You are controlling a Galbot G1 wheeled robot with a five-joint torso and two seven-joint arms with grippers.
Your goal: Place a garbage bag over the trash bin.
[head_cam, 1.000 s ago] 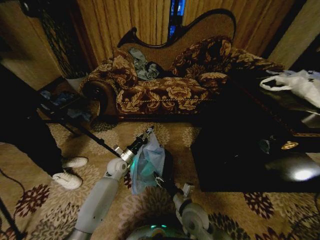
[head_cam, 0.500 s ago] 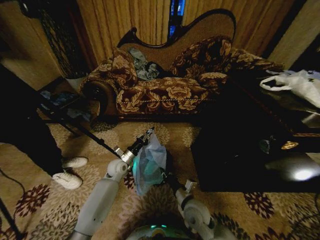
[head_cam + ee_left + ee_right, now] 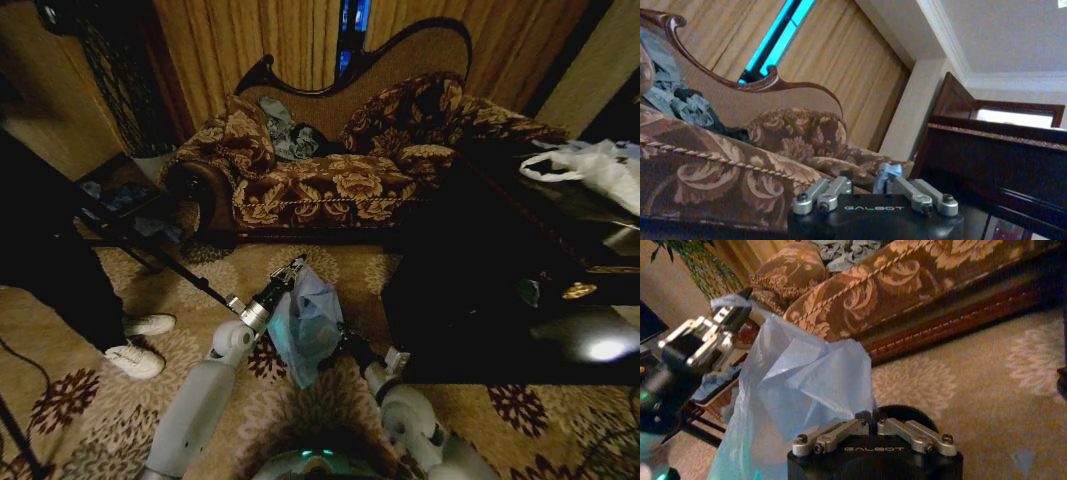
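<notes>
A pale blue garbage bag (image 3: pixel 305 322) hangs crumpled above the patterned carpet (image 3: pixel 90 340), stretched between the robot's two arms in front of a floral sofa (image 3: pixel 330 175). The left gripper (image 3: pixel 296 264) holds the film at its upper corner, jaws pinched on a small tuft of blue plastic, seen in the left wrist view poking up between the fingers (image 3: pixel 888 172). The right gripper (image 3: pixel 345 338) clamps the bag's opposite edge, its jaws pressed together on the film in the right wrist view, where the bag (image 3: pixel 800 385) spreads up and away toward the other arm's gripper (image 3: pixel 727 315). The trash bin (image 3: pixel 901 416) sits on the carpet just beyond the right gripper's fingers, a dark round shape largely hidden behind the bag in the head view. A grey-blue cloth garment (image 3: pixel 290 135) lies on the sofa's seat back. To the right stands a dark glossy table (image 3: pixel 520 300) carrying a white plastic bag (image 3: pixel 600 165). A pair of white shoes (image 3: pixel 140 345) rests on the carpet at the left.
</notes>
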